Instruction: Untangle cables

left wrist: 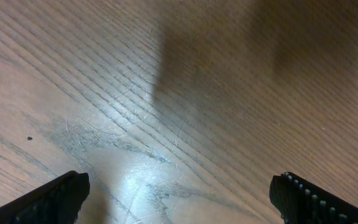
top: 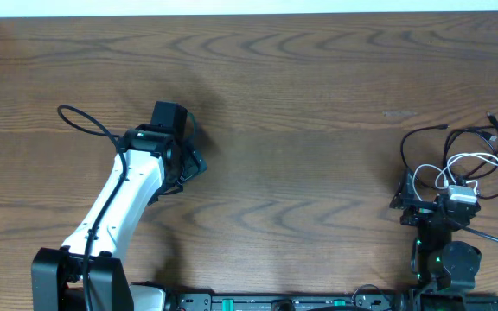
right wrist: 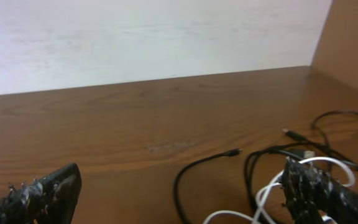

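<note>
Findings, as the views stand:

1. Cables. The black cable (right wrist: 204,160) and the white cable (top: 474,157) lie together in one loose heap at the right edge of the worktop (top: 318,86), just beyond the right arm. In the overhead view the white loops sit inside and across the black loops. They cross at several places, and which strand passes over which cannot be told. One small plug end lies free on the wood on the far side of the heap.

2. Right claw (right wrist: 182,171). The jaws stand wide apart and grip nothing. It is raised well above the table beside the heap. In the right wrist view the white cable runs close by the right-hand finger, but contact cannot be confirmed.

3. Left claw (left wrist: 180,183). It is likewise spread wide and empty, over bare wood on the left half of the worktop, well apart from both cables.

4. Progress. By my judgement the task is barely begun. No cable is held, and neither has been drawn clear of the other. Everything remains to be done: seizing one cable, drawing it out of the loops, and laying the two apart.
</note>
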{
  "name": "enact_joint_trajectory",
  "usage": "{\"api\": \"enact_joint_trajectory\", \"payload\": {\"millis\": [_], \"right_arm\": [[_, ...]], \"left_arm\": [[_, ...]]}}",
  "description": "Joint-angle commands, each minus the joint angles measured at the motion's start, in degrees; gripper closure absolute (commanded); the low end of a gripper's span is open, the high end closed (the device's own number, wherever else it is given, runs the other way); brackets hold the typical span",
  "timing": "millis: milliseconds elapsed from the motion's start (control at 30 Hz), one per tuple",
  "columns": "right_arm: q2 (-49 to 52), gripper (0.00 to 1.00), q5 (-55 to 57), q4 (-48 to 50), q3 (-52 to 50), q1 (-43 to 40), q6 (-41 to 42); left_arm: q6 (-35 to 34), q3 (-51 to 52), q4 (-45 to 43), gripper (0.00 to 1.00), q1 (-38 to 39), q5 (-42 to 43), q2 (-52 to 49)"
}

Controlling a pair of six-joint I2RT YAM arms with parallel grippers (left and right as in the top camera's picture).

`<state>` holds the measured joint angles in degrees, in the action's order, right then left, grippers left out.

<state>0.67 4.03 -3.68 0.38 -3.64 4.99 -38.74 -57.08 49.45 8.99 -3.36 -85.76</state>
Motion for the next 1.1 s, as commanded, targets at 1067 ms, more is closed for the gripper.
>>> {"api": "enact_joint_trajectory", "payload": {"millis": [1067], "right_arm": [[-0.39, 0.01, -2.05, -0.37, -0.07, -2.43, 3.1]], "left_arm": [[0.55, -0.24, 0.2, 0.02, -0.24, -0.79, 0.04]]}}
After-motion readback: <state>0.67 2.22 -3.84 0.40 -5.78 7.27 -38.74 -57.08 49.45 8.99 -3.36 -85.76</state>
